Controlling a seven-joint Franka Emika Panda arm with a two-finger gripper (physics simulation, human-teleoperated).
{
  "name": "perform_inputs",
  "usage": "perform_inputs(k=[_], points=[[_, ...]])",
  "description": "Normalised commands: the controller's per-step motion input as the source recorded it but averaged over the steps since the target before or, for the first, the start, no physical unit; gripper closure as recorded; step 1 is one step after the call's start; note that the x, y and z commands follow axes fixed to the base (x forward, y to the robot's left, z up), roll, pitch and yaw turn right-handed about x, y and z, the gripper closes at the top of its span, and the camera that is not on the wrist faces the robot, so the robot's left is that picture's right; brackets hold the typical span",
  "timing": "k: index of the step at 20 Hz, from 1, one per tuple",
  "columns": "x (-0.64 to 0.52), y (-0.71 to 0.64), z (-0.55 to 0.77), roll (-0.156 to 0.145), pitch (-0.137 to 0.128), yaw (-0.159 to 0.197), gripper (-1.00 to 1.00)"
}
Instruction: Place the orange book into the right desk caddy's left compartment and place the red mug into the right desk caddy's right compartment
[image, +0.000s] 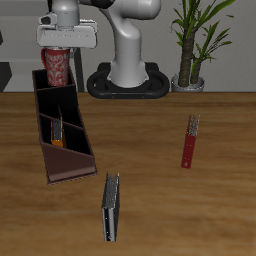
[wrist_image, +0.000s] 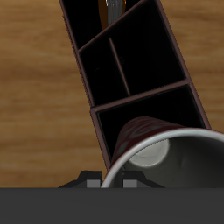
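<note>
Nearest the front edge, a dark grey book (image: 111, 207) stands on the surface (image: 150, 150), with a slim red book (image: 190, 141) farther back, both apart from the task. Beyond them lies the right desk caddy (image: 60, 128), its sloped end forward; the orange book (image: 59, 133) already sits inside, apparently in the left compartment. Farthest back, the claw (image: 62, 42) is closed on the red mug (wrist_image: 162, 162), held upright just above the rear compartment, presumably so it can drop straight in.
</note>
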Motion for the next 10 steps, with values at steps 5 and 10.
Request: perform_inputs(k=[5,10], points=[[0.02,-0.02,-0.05,0.031,0.021,-0.014,1.00],[0.05,-0.15,0.05,0.015,0.031,0.001,1.00]])
